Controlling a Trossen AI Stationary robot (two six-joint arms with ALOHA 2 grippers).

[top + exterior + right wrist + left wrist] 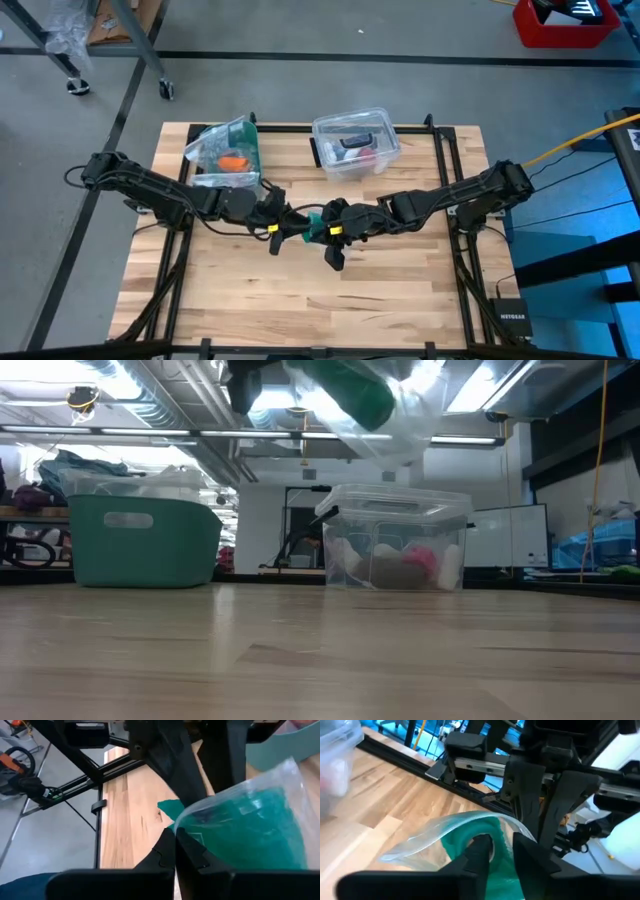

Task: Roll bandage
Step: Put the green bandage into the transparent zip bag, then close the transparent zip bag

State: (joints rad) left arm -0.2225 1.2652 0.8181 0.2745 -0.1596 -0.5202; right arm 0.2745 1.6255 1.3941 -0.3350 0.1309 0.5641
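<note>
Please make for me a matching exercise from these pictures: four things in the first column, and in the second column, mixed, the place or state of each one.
Things:
1. bandage
2. orange item
3. clear lidded box
4. left gripper

Places or states:
A. stands at the back middle of the table, with a dark object inside
B. teal, inside a clear plastic bag, held above the table between both arms
C. lies in the green bin at the back left
D. meets the right gripper over the table's middle, fingers slightly open at the bag

Right pairs: 1-B, 2-C, 3-A, 4-D
</note>
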